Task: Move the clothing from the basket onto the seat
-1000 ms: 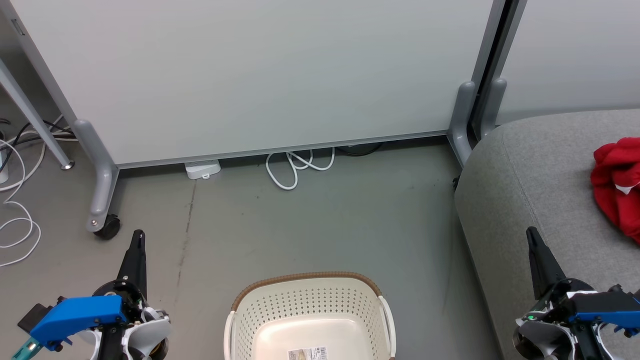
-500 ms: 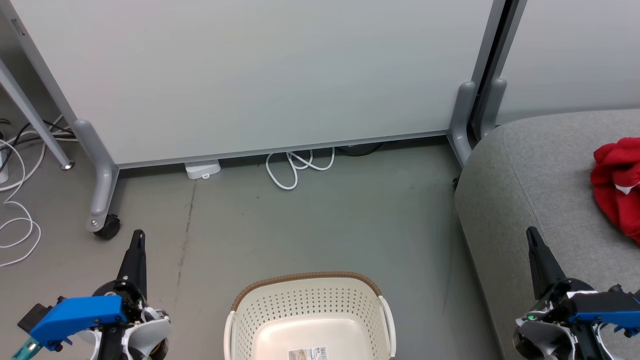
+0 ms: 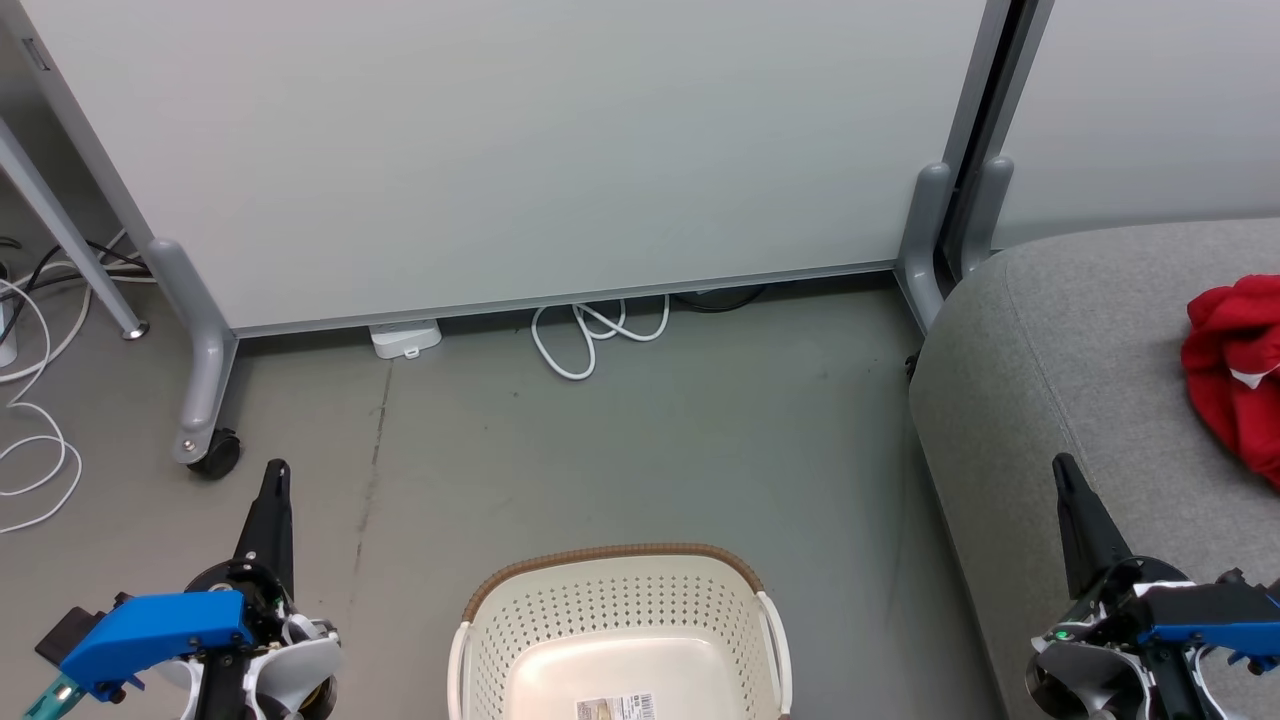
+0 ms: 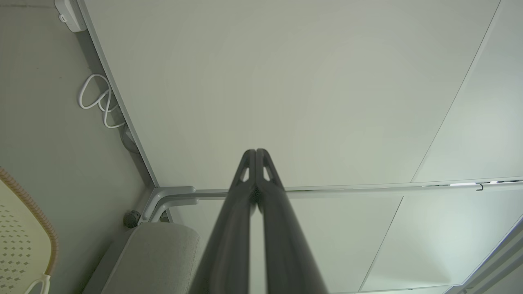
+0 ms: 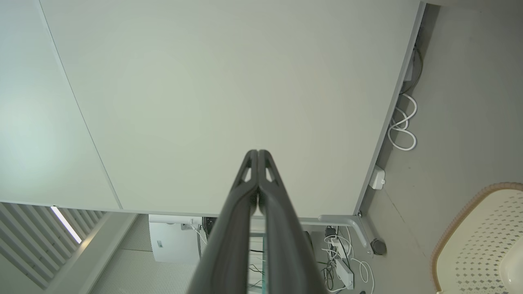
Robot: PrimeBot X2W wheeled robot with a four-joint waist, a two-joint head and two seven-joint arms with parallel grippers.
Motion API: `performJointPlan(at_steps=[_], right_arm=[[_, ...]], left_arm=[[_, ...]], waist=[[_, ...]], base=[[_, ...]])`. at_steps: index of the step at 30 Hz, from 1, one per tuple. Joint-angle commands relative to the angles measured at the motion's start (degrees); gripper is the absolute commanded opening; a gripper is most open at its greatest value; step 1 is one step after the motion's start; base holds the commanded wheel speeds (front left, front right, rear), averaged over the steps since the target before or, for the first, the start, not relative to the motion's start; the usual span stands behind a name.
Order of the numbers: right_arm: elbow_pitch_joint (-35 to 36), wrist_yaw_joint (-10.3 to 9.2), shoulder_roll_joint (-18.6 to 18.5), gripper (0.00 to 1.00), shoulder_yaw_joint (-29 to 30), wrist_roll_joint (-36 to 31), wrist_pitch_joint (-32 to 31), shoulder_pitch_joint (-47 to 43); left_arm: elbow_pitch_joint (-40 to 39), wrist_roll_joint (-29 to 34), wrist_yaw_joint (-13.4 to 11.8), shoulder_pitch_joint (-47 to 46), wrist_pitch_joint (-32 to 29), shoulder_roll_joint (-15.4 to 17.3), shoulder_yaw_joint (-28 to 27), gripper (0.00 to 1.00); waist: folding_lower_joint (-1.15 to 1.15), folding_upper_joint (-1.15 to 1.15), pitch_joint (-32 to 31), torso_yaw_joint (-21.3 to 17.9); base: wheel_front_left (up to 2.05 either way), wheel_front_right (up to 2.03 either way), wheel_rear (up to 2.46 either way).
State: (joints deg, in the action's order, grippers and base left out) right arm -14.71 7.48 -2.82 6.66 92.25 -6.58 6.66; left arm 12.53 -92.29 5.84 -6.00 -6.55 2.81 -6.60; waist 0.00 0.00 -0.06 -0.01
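Fingers on left gripper (image 3: pixel 277 470) and right gripper (image 3: pixel 1063 463) are sitting pinched together, empty, flanking basket (image 3: pixel 620 553); clothing (image 3: pixel 1232 375) is lying on seat (image 3: pixel 1050 350), forward-right of the nearer right gripper.

Bright, even, sharp; wrist views bend edges.

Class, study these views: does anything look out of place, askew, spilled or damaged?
Nothing is spilled or damaged. The red clothing lies crumpled in a heap on the grey seat, and a white cable loops loose on the floor beneath the partition. The basket stands upright.
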Motion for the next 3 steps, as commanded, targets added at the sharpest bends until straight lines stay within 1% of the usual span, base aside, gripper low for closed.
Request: performJointPlan(at_steps=[1,3], right_arm=[[0.17,0.02,-0.11,0.00,0.09,0.11,-0.28,0.66],[0.17,0.02,-0.11,0.00,0.09,0.11,-0.28,0.66]], left_arm=[[-0.23,-0.10,-0.11,-0.70,-0.21,0.13,-0.20,0.00],[-0.23,-0.10,-0.11,-0.70,-0.21,0.13,-0.20,0.00]], waist=[[0.00,0.00,0.00,0.00],[0.00,0.00,0.00,0.00]], base=[[0.00,0.00,0.00],[0.00,0.00,0.00]])
